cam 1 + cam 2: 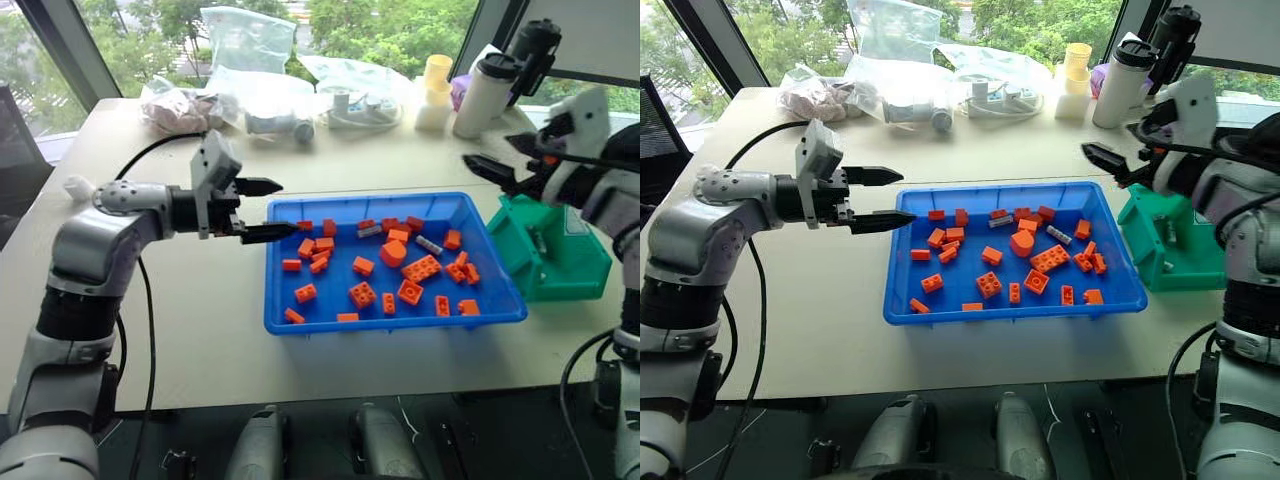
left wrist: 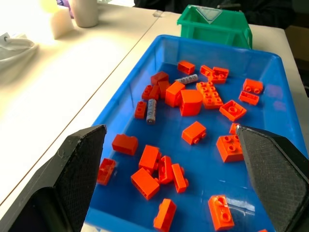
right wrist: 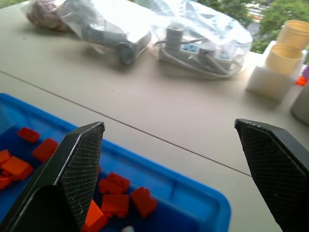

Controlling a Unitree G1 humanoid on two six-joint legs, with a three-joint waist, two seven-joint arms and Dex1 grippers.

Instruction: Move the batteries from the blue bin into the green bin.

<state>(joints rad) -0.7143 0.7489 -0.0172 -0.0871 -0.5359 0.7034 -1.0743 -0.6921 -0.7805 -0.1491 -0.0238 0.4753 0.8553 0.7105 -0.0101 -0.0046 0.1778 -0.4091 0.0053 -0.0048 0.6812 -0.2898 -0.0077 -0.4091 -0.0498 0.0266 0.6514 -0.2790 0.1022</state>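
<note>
green bin (image 1: 548, 250) interior partly hidden behind right gripper (image 1: 497, 170); small grey item inside too small to identify

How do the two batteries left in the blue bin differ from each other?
One battery lies closer to the green bin end; the other battery lies nearer the tray's middle, beside an orange brick. The first lies roughly across the blue bin, the second along it. Both are slim grey cylinders, lying flat among bricks.

Silver-grey left arm (image 1: 95, 245) with black joints, a black cable alongside, a grey camera block at the wrist; 2 black textured fingers (image 2: 72, 179). White-shelled right arm (image 1: 600, 170).
</note>
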